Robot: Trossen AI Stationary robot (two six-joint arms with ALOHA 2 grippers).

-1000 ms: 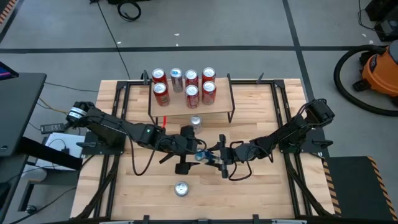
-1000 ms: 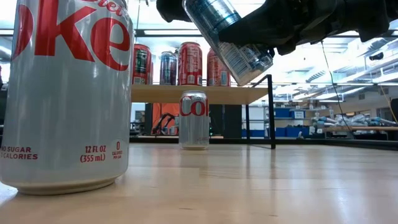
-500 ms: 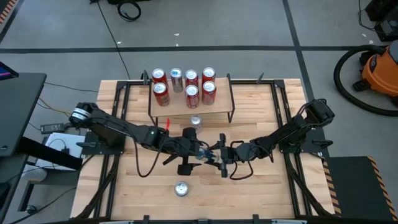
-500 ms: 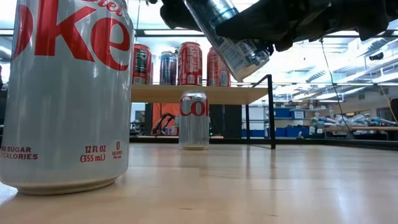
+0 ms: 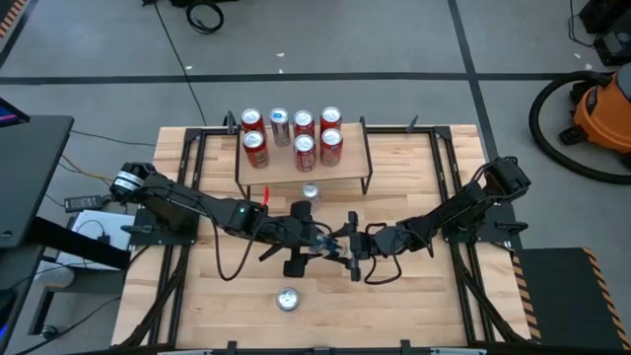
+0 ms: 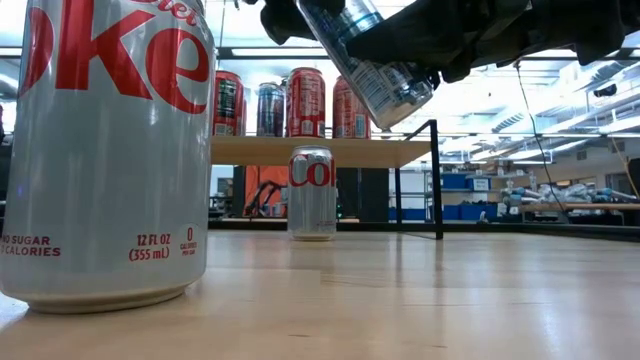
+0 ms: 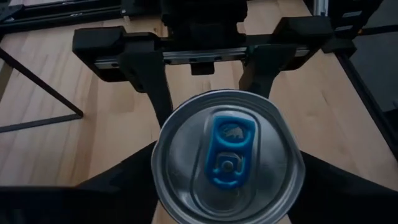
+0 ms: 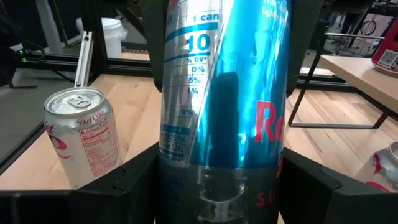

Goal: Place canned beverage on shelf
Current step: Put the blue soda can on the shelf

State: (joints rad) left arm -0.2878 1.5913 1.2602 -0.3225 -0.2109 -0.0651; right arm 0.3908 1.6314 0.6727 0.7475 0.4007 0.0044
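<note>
A slim blue can hangs tilted above the table's middle, between my two grippers. My left gripper reaches in from the table's left and is shut on the can's top end. My right gripper reaches in from the right and is shut on the can's body. In the low view the can leans with its top toward the left and its bottom end lowest. The shelf stands at the far middle with several cans upright on its board. My left gripper pinches the can's side wall just below the top rim between its two fingers, coming slanted down from the table's left. The can's top faces back along the fingers. The can is lifted clear of the table and tilted. My right gripper pinches the can's body toward its lower end between its two fingers, coming about level from the table's right, fingers across the can. The can is clear of the table, its upper part rising past the fingertips.
A Diet Coke can stands on the table just in front of the shelf, and shows in the low view. Another Diet Coke can stands near the front edge, close to the low camera. Black frame rails run along both table sides.
My left gripper has moved a little toward the table's right, closer onto the can. The can has risen slightly and stays tilted between the two grippers.
</note>
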